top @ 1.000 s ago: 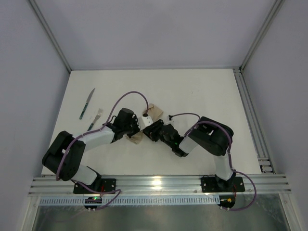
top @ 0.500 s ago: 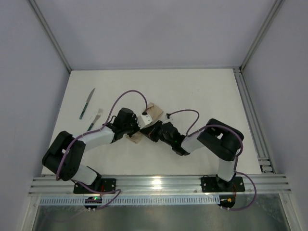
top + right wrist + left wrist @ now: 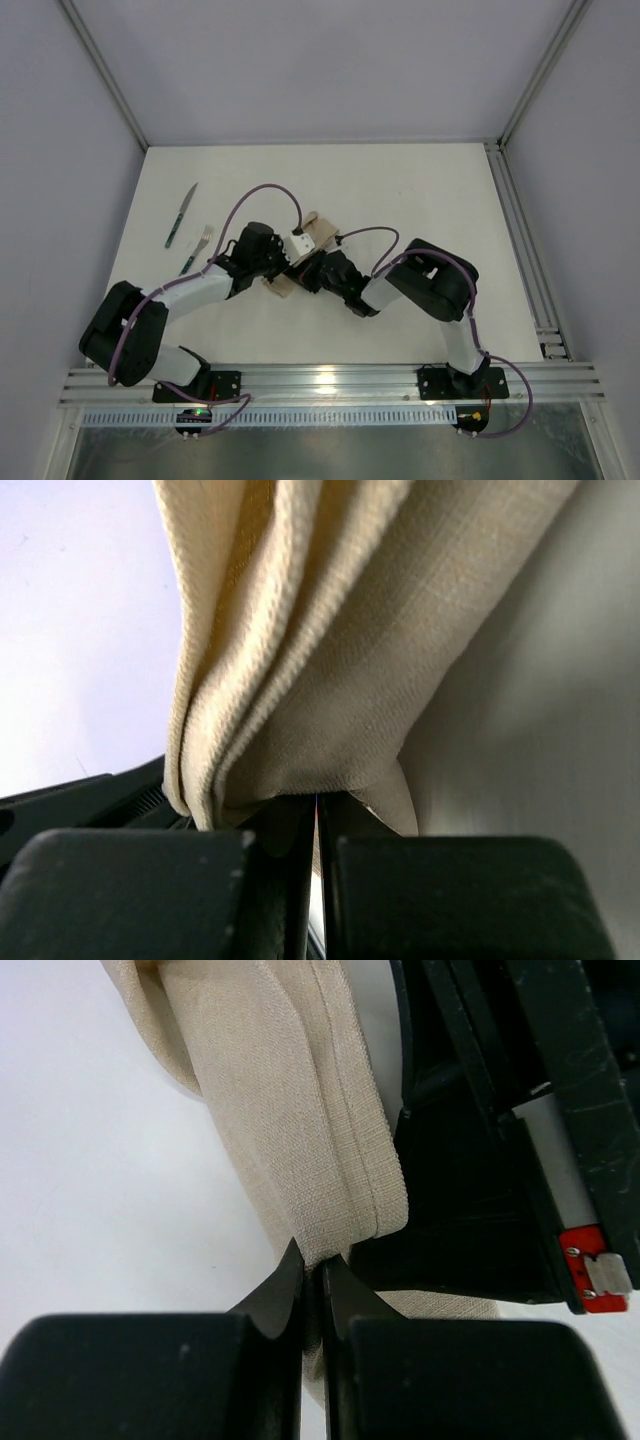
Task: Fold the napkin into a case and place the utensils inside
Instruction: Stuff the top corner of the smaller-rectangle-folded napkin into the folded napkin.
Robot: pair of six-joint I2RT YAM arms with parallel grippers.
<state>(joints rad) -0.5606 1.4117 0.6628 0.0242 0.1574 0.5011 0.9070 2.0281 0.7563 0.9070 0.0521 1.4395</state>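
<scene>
The beige napkin lies bunched in layered folds at mid-table, mostly covered by both wrists. My left gripper reaches in from the left and is shut on a folded edge of the napkin, the cloth pinched between its tips. From the right, my right gripper is shut on the hanging folds of the napkin at its tips. A knife and a fork, both with teal handles, lie apart at the left of the table.
The right gripper's black body sits close against the napkin in the left wrist view. An aluminium rail runs along the table's right edge, and another rail along the front by the arm bases.
The right gripper has moved left onto the napkin and shut on its folds. The left gripper stayed shut on the cloth and shifted slightly up and left.
</scene>
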